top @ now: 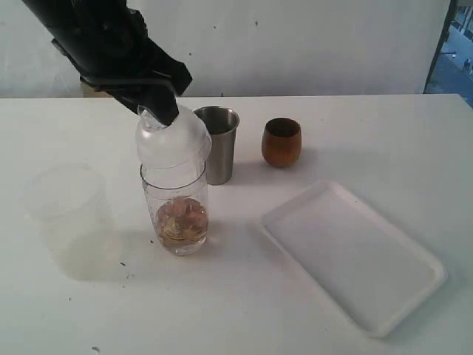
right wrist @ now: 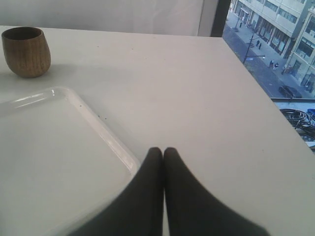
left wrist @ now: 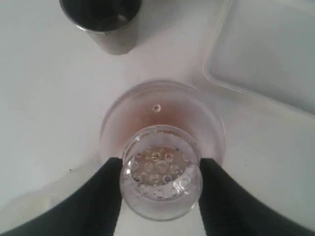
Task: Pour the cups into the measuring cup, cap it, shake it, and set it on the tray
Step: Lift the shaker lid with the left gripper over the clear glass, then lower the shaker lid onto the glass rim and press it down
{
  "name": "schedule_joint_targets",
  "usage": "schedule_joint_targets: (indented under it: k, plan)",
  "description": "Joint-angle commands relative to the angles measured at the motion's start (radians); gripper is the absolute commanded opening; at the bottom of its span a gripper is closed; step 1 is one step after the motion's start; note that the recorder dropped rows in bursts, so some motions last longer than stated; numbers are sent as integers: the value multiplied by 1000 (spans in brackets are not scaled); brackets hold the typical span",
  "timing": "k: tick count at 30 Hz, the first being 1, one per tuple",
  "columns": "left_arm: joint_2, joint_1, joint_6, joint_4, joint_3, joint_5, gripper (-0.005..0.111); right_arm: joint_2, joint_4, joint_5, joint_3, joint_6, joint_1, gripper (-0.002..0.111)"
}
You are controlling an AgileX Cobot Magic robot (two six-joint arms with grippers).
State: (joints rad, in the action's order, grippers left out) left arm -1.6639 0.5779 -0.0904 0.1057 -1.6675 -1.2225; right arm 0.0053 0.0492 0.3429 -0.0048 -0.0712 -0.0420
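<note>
The white table (top: 369, 133) holds everything. The tray (top: 355, 255) lies near the measuring cup (top: 175, 214), on its right. The frosted cup (top: 65, 203) stands on its left. The steel tumbler (top: 218, 144) stands just behind it, and the wooden cup (top: 281, 142) behind and further right. The cap (top: 171, 140) sits tilted on top of it, its neck pinched by the left gripper (left wrist: 160, 164). The right gripper (right wrist: 163, 152) is squeezed tight on nothing, well apart from the measuring cup, by the tray's rim.

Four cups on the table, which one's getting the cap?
The clear measuring cup, beside the tumbler. Left claw holds the cap by its neck; the tumbler, wooden cup and frosted cup stand uncovered.
</note>
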Motion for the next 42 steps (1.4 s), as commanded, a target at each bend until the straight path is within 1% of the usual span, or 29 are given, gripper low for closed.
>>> schedule_joint_targets:
  k: [1, 11, 16, 23, 29, 36, 42]
  plan:
    - [13, 3, 10, -6, 15, 1, 0, -5, 2, -3, 5, 1, -8, 0]
    - [13, 3, 16, -10, 15, 1, 0, -5, 2, -3, 5, 1, -8, 0]
    - [11, 3, 45, -72, 17, 1, 0, -5, 2, -3, 5, 1, -8, 0]
    - [9, 3, 15, -52, 70, 1, 0, -5, 2, -3, 5, 1, -8, 0]
    - [11, 3, 7, -26, 71, 1, 0, -5, 2, -3, 5, 1, -8, 0]
    - [5, 3, -8, -11, 71, 77, 0, -5, 2, -3, 5, 1, -8, 0]
    - [-35, 3, -19, -2, 71, 77, 0, -5, 2, -3, 5, 1, -8, 0]
